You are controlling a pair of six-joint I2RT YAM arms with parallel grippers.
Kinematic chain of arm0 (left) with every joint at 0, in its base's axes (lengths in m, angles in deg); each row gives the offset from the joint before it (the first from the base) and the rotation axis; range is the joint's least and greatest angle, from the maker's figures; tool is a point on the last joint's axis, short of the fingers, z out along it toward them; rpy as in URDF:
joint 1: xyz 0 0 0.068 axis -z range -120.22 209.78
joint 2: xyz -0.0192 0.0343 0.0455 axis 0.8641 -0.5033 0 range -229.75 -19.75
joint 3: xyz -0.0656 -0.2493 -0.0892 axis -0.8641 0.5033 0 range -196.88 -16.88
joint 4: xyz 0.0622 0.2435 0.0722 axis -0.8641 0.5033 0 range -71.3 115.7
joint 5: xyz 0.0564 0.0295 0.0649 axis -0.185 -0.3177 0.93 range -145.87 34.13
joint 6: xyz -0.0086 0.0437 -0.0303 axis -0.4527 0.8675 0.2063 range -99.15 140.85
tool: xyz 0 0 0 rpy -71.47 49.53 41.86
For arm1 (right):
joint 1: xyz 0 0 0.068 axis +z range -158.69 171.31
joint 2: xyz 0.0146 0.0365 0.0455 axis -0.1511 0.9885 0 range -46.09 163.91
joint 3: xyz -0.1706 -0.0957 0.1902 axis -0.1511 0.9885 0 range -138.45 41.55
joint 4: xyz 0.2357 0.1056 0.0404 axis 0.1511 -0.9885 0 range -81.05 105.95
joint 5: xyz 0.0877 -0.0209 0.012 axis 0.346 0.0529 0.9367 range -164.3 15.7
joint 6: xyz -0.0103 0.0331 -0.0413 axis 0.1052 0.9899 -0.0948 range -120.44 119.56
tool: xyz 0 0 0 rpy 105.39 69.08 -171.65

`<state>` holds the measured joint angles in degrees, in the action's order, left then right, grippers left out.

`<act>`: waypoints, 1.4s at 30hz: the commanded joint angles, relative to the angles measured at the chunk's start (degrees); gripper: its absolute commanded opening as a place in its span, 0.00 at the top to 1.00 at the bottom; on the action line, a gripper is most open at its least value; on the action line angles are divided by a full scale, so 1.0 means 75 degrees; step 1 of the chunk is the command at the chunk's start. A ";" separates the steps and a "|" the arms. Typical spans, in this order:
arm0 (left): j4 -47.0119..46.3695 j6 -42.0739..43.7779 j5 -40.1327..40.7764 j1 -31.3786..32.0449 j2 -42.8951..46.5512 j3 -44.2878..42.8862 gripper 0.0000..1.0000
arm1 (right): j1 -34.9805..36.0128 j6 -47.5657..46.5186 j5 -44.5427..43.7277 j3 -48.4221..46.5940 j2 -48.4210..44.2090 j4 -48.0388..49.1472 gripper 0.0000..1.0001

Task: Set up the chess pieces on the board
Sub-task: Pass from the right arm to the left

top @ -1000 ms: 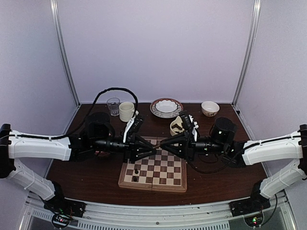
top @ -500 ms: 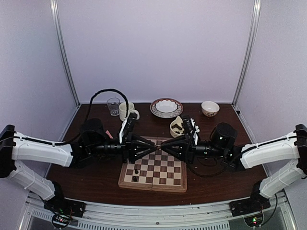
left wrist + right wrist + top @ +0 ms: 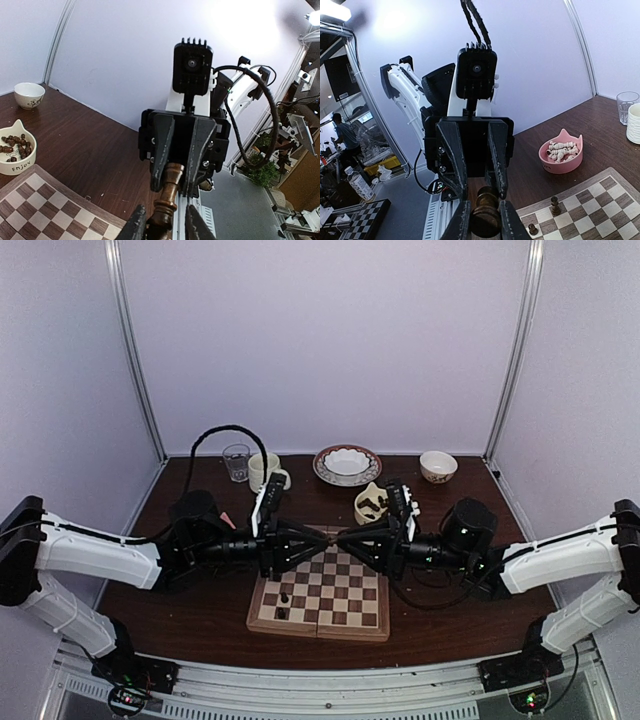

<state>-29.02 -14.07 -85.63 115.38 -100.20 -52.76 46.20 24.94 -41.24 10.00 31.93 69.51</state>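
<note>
Since a second ago both arms have barely moved, and my fingertips meet tip to tip at mid-frame, over the far edge of the board (image 3: 350, 618). Coming in from the left, my left gripper (image 3: 330, 538) is part open around one end of a dark chess piece (image 3: 167, 192), which hangs roughly level above the table. My right gripper (image 3: 350, 537) pinches its other end. Two more dark pieces (image 3: 285, 597) stand on the board's lower-left squares.

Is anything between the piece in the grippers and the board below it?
Nothing visible does. The dark piece hangs over the board at its far edge; squares beneath look bare, and two set pieces stand nearer, left.
</note>
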 commanded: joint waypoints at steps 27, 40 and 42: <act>-0.0586 -0.0033 -0.0113 -0.0002 -0.0020 0.0032 0.69 | 0.0137 -0.0129 -0.0254 -0.0054 -0.0043 0.0236 0.91; -0.0480 -0.0052 -0.0293 0.0004 -0.0141 -0.0103 0.74 | 0.0146 -0.0104 -0.0319 -0.0022 -0.0066 0.0325 0.90; -0.0484 -0.0055 -0.0284 -0.0001 -0.0137 -0.0099 0.74 | 0.0146 -0.0095 -0.0307 -0.0018 -0.0067 0.0341 0.90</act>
<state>-29.79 -14.59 -86.90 115.33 -100.79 -52.78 46.95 24.55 -43.29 10.13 31.29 69.84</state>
